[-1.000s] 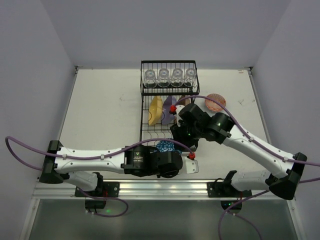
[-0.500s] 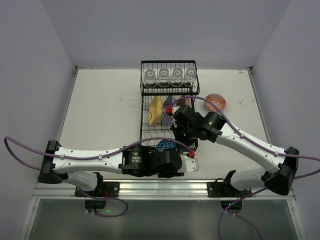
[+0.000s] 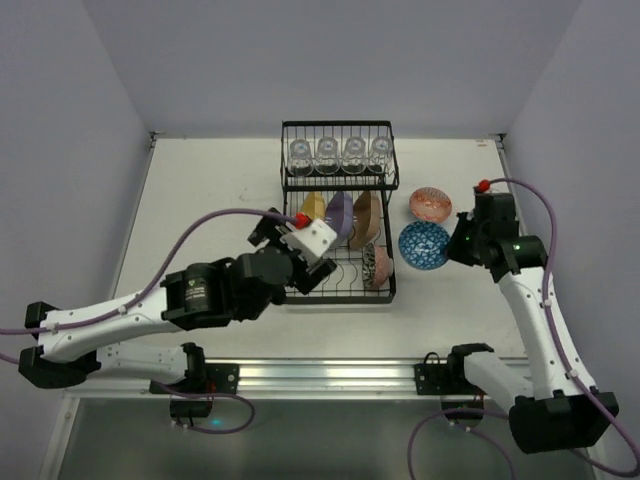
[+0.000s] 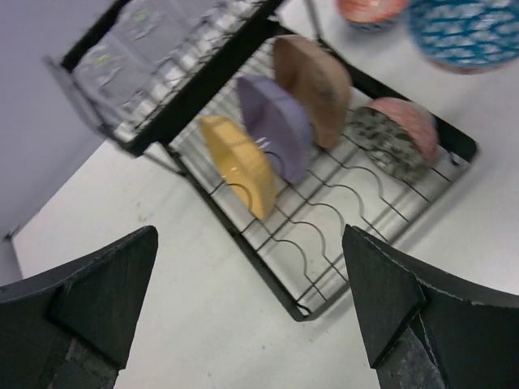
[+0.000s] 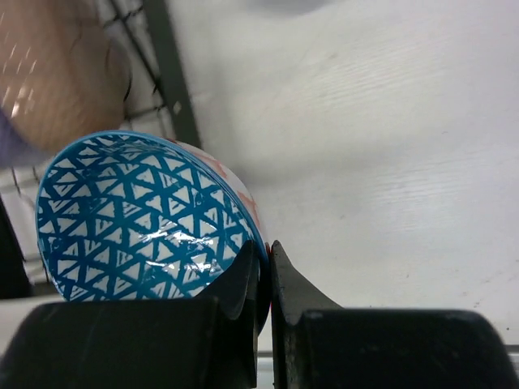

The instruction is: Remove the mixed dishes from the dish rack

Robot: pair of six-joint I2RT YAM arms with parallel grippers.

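The right end effector [image 5: 263, 259] grasps the blue bowl [image 5: 138, 219] by its rim, just right of the dish rack [image 3: 337, 298]. The left end effector [image 4: 250, 235] hangs released. The rack holds a yellow plate [image 4: 239, 166], purple plate [image 4: 276, 121], brown plate [image 4: 312, 77] and patterned bowl [image 4: 397, 138] below, four glasses [image 3: 327, 152] above.

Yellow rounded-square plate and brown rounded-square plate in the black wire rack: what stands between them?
Only the purple rounded-square plate stands between them, clearest in the left wrist view.

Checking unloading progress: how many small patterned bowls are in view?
3: blue triangle-patterned bowl in the right gripper, beside the black wire dish rack; orange-red bowl on the table beyond it; speckled pink-rimmed bowl in the rack's lower tier.
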